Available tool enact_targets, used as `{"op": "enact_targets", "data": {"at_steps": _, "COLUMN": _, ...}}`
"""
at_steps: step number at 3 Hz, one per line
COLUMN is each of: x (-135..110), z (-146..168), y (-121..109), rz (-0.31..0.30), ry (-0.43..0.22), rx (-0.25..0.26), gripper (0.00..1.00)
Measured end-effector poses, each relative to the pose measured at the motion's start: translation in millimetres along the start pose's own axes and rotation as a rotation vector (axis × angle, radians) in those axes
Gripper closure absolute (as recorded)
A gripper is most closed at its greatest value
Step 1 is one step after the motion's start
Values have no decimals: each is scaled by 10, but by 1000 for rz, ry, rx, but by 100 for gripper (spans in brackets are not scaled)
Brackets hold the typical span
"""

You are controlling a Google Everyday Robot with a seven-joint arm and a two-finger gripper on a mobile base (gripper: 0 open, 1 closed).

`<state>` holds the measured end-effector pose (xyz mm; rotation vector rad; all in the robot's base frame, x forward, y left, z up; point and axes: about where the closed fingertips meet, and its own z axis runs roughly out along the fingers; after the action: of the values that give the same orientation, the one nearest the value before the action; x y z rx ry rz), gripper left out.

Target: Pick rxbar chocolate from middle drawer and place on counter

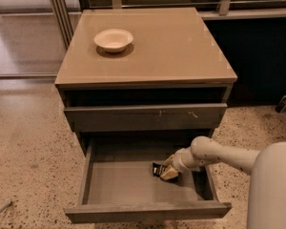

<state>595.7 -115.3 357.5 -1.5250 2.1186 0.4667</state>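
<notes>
the speckled floor (28, 142) fills the left and the lower right of the view. on it stands the grey cabinet (72, 124), seen from above and in front. its top is the counter (171, 46), a glossy tan square.

the robot's pale body (271, 190) fills the lower right corner. from it the arm (224, 154) reaches leftward and down into the cabinet's lowest opening.

the middle drawer (143, 213) is pulled well out toward the camera, a wide shallow grey box with its plain front nearest the viewer. above it, the drawer front (133, 116) with small light scratches near its right end sits only slightly out, with a dark gap between it and the counter's edge.

a white bowl (113, 39) stands upright on the counter, toward the back left corner.

the gripper (169, 171) is down inside the middle drawer, right of centre and near the back, with its tip pointing left and down at the drawer floor.

the rxbar chocolate (157, 169) lies in the middle drawer right at the gripper's tip, touching it or nearly so, a small black wrapper with pale marks showing on the left side of the tip. whether the gripper is clenched on the bar or released cannot be told from here.
</notes>
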Motion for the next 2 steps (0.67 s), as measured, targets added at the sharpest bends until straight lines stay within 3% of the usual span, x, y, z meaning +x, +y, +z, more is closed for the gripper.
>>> {"op": "enact_targets", "data": {"at_steps": 1, "x": -44, "z": -9, "y": 35, "rz": -18, "ry": -5, "rx": -19, "gripper": 100}}
{"op": "enact_targets", "data": {"at_steps": 2, "x": -328, "z": -226, "y": 177, "rz": -77, "ry": -23, "rx": -62, "gripper": 100}}
